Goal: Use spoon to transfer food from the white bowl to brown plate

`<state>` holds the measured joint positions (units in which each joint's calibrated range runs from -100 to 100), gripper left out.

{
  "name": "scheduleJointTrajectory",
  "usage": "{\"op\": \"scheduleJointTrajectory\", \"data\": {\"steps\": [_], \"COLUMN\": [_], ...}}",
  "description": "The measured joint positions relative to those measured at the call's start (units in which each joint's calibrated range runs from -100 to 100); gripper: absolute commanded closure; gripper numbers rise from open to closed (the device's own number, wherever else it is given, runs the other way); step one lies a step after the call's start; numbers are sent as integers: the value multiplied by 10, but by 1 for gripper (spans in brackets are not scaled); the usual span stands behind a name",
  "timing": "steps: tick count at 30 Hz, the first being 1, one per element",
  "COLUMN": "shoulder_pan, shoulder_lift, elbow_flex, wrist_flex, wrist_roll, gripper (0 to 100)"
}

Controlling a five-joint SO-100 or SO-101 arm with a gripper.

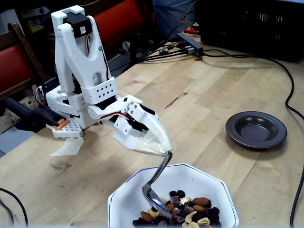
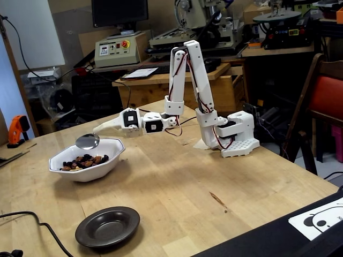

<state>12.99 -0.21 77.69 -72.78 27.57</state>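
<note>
Jaws [image 1: 164,151] clamped on spoon [image 1: 155,199] handle, scoop end over white bowl [image 1: 124,197]. Food [image 1: 190,213] all in bowl, brown plate [image 1: 256,129] empty, so transfer barely started imo.

The spoon [image 1: 156,201] is polished, mirror-bright metal. The white bowl [image 1: 128,197] looks like glossy glazed ceramic, as does the dark brown plate [image 1: 256,129]. The bench [image 1: 204,90] is pale, smooth matt wood. The arm [image 2: 185,80] is matt white plastic.

The white bowl [image 1: 127,202] runs off the bottom edge in a fixed view, cropping its food [image 1: 190,209]. The gripper [image 1: 164,148] fingertips hide under pale wrapping, spoon [image 1: 156,190] handle buried inside.
</note>
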Motion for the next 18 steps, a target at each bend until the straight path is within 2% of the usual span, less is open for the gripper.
{"op": "scheduleJointTrajectory", "data": {"steps": [11, 18], "shoulder_pan": [1, 1], "shoulder_lift": [35, 54], "elbow_flex": [0, -1], "wrist_flex": [0, 0], "wrist_roll": [0, 22], "gripper": [97, 97]}}
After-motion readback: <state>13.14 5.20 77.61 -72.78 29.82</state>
